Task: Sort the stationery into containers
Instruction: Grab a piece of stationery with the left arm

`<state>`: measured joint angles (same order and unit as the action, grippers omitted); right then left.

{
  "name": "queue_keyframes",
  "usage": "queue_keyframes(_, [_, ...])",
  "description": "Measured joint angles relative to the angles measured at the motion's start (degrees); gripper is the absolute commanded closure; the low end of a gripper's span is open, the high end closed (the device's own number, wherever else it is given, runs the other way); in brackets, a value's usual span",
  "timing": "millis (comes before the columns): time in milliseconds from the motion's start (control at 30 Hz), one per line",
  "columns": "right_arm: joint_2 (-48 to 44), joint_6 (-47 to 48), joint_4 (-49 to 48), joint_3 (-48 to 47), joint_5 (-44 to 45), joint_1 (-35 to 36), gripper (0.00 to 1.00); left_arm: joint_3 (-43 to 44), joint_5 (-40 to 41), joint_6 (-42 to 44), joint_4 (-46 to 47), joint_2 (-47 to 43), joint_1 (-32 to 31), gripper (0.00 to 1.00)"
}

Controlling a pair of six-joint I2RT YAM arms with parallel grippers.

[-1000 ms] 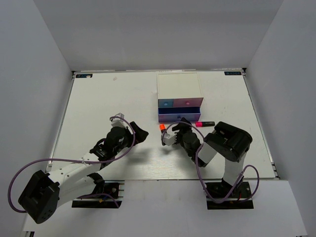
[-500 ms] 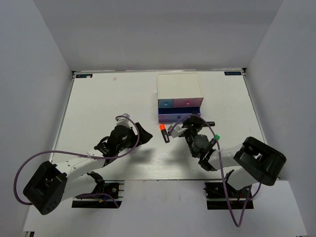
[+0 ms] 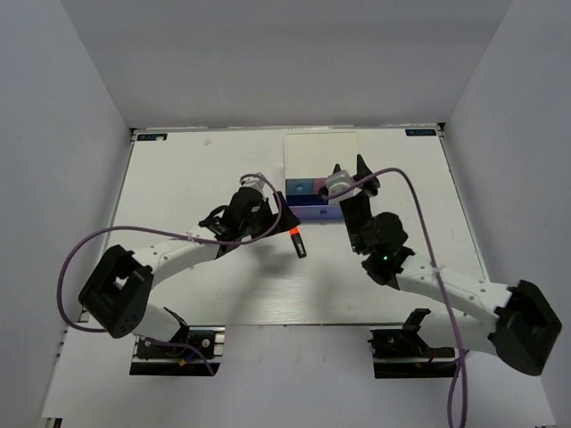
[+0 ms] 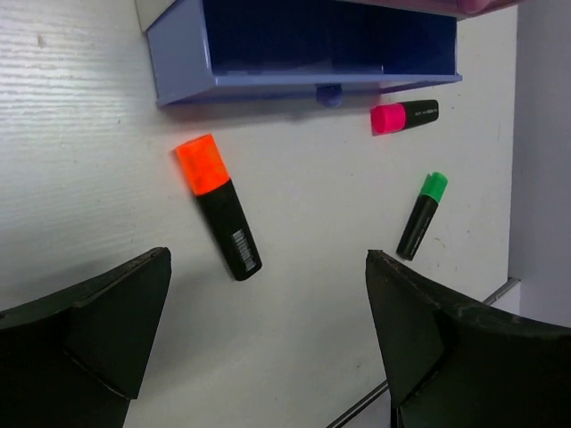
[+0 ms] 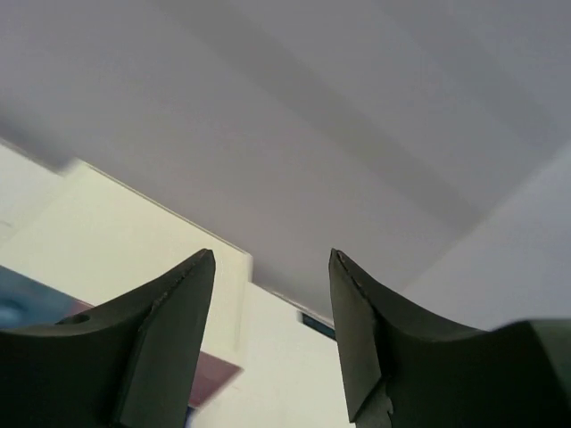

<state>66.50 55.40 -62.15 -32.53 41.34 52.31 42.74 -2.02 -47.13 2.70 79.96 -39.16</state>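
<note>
At left, the left gripper [image 4: 268,267] hangs wide apart, empty, near the orange highlighter [image 4: 220,214] lying before the open blue drawer [image 4: 268,85]. Pink [image 4: 403,116] and green [image 4: 421,216] highlighters lie further right. The right gripper [image 5: 272,259], parted and empty, is raised by the box [image 3: 321,159].

Bright, even light; soft shadow along the open blue drawer [image 4: 268,82]; right wrist view hazy.

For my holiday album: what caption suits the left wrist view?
Open left gripper over the orange highlighter, open blue drawer beyond.
</note>
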Motion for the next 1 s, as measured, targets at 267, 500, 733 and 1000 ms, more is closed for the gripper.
queue_keyframes(267, [-8.7, -21.4, 44.6, -28.4, -20.3, -3.0, 1.0, 13.6, 5.8, -0.2, -19.6, 8.6, -2.6, 0.0])
queue_keyframes(500, [-11.3, -30.1, 58.4, -24.4, -21.6, -6.8, 0.7, 23.6, 13.5, -5.6, -34.9, 16.6, -7.5, 0.04])
queue_keyframes(733, [-12.0, -34.2, 64.7, -17.3, -21.2, -11.0, 0.57, 31.4, 17.5, -10.4, -40.9, 24.9, -10.9, 0.14])
queue_keyframes(1000, [-15.0, -38.6, 65.0, -12.6, -19.6, -15.4, 0.56, 38.2, 20.4, -13.1, -46.7, 33.0, -12.1, 0.24])
